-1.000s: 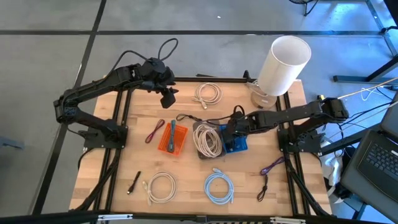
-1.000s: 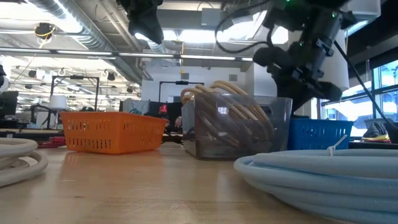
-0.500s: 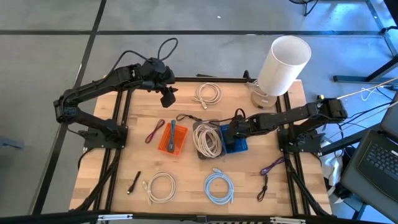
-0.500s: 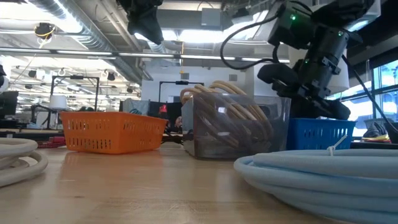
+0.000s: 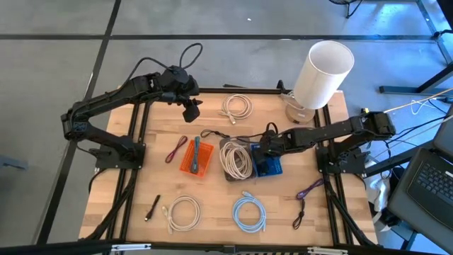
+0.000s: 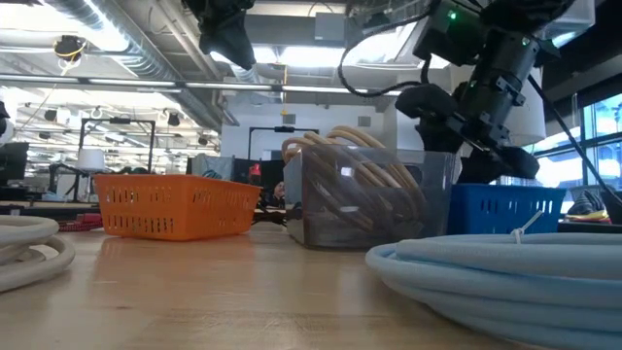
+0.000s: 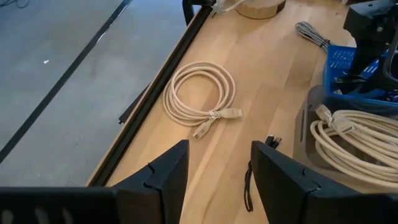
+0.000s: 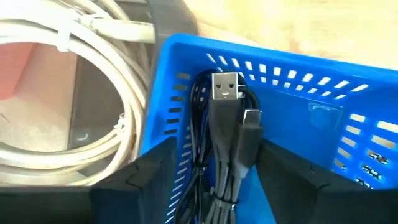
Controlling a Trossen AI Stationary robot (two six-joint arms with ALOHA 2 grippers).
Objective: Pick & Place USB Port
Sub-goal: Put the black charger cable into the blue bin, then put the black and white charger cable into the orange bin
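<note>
USB cable (image 8: 227, 124): a dark bundle lying inside the blue basket (image 8: 323, 99), its silver plug resting against the slotted wall on the side facing the clear bin (image 8: 106, 93) of white cable. My right gripper (image 8: 211, 186) stands directly over it with fingers spread wide, one on each side of the bundle and closed on nothing. I judge this to be the release step of the placement, with the cable lodged in the basket. What the next move calls for, in my assessment, is a straight lift clear of the basket wall without snagging a loop, then a retreat.

My left gripper (image 7: 214, 180) waits above the far left part of the table (image 5: 212, 205), fingers parted, empty, looking toward a coiled beige cable (image 7: 199, 93).

View comparison: only the right wrist view shows the basket's contents and the gap between fingers and cable. The high view places my right gripper (image 5: 263, 150) over the blue basket (image 5: 272, 168), beside the clear bin (image 5: 236, 160) and orange basket (image 5: 196, 157), but hides the cable beneath the arm. The low view shows basket walls only, never what lies inside.
</note>
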